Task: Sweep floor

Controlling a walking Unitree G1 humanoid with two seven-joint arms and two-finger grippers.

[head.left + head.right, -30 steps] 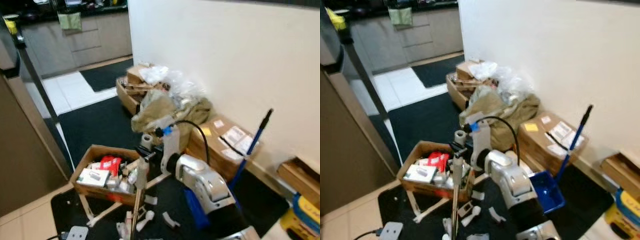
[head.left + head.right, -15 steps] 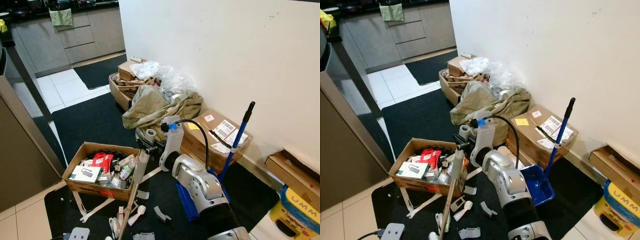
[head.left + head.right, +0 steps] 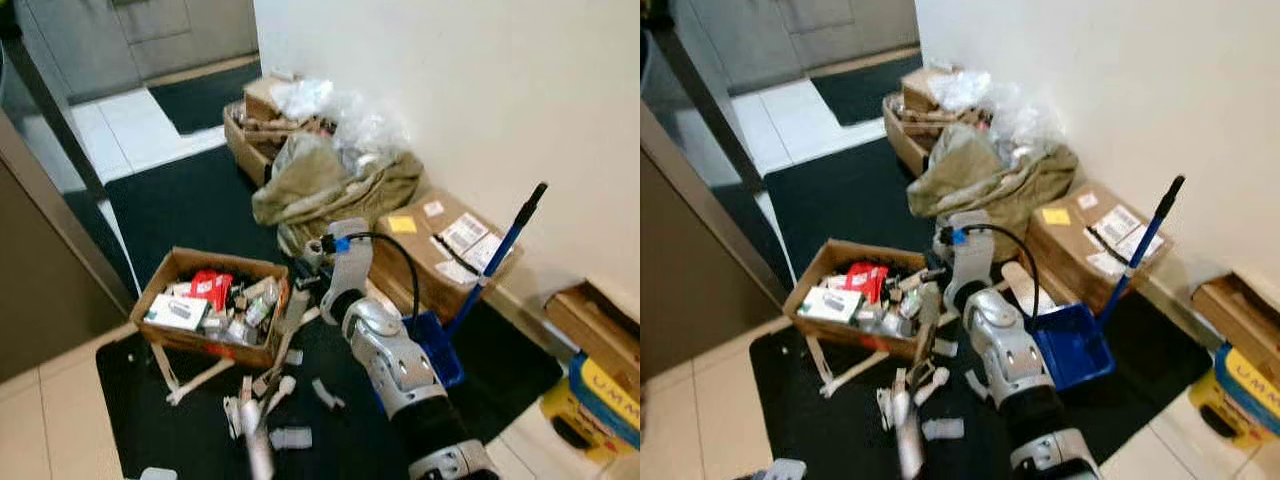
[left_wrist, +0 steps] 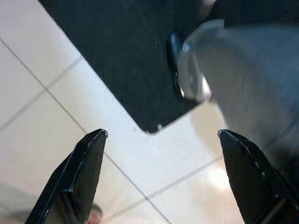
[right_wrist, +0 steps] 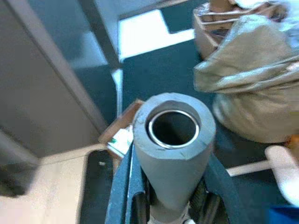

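Observation:
My right gripper (image 3: pixel 299 286) reaches out over the black mat (image 3: pixel 180 420) and is shut on a pale grey broom pole (image 3: pixel 256 440). The pole slants down from the gripper toward the near edge of the mat. In the right wrist view the pole's hollow grey end (image 5: pixel 174 140) stands between the fingers (image 5: pixel 135 205). Small white scraps (image 3: pixel 325 392) lie scattered on the mat around the pole. A blue dustpan (image 3: pixel 1070 345) rests on the mat beside my right arm, and its blue handle (image 3: pixel 1145 245) leans up toward the wall. My left gripper (image 4: pixel 161 135) hangs open over pale tiles and a mat corner.
An open cardboard box (image 3: pixel 165 335) full of small items sits on the mat to the left. Brown boxes (image 3: pixel 440 245) and a tan sack (image 3: pixel 330 190) line the white wall. A yellow box (image 3: pixel 610 390) stands at the right. A dark cabinet (image 3: pixel 40 270) flanks the left.
The camera has tipped down and shifted, so the whole scene has slid. My right gripper keeps hold of the pole, whose lower end now lies among the scraps.

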